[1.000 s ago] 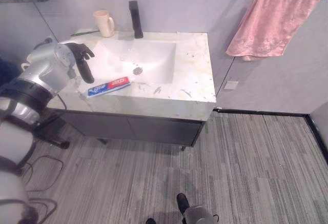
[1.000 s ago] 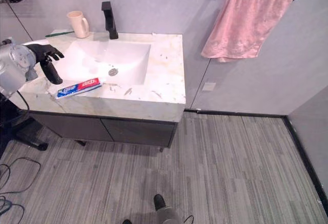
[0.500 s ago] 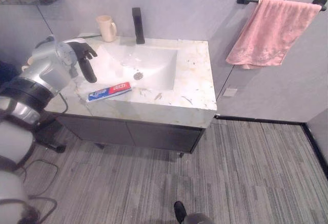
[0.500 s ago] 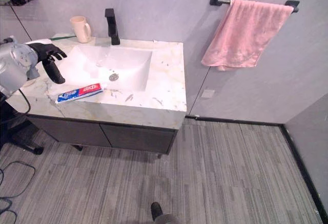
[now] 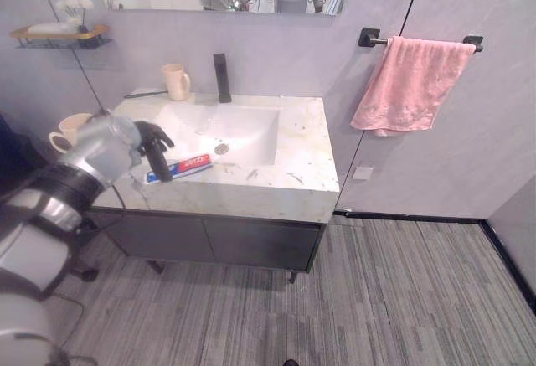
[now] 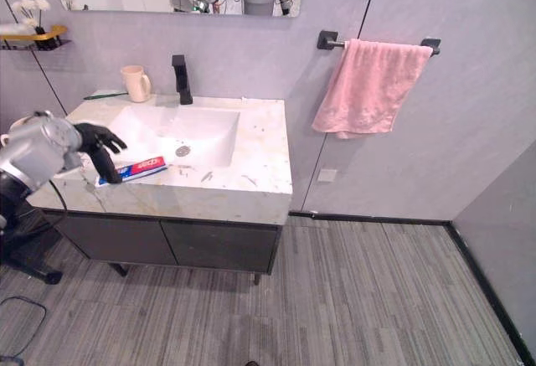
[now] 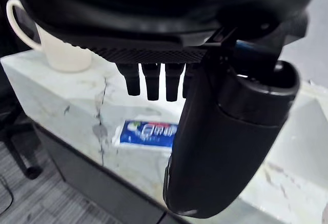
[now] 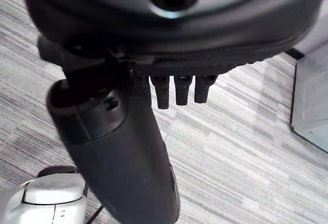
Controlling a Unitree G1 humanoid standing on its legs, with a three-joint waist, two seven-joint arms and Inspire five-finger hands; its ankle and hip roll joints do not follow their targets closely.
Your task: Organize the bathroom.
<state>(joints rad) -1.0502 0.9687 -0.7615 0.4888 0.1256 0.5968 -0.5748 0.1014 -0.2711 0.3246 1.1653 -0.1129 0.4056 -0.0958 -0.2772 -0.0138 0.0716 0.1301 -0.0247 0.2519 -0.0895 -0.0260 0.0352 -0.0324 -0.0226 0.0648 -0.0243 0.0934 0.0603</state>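
Note:
A blue and red toothpaste tube (image 5: 182,166) lies on the marble countertop (image 5: 308,163), in front of the white sink basin (image 5: 234,123). My left hand (image 5: 151,138) hangs open just over the tube's left end, fingers pointing down, holding nothing. The left wrist view looks past the left hand (image 7: 230,131) to the tube (image 7: 148,133) below the fingertips. A cream cup (image 5: 176,81) and a green toothbrush (image 5: 144,94) sit at the back left by the black faucet (image 5: 221,77). My right hand (image 8: 123,147) is open over the floor.
A second cream mug (image 5: 67,130) stands at the counter's left edge, close to my left arm. A pink towel (image 5: 410,85) hangs on a black rail on the right wall. A small shelf (image 5: 63,38) is on the left wall. Grey plank floor (image 5: 377,299) lies in front.
The camera has pulled back and risen, so the mirror now shows. My left hand has come lower and closer to the toothpaste tube's left end. The tube has not moved.

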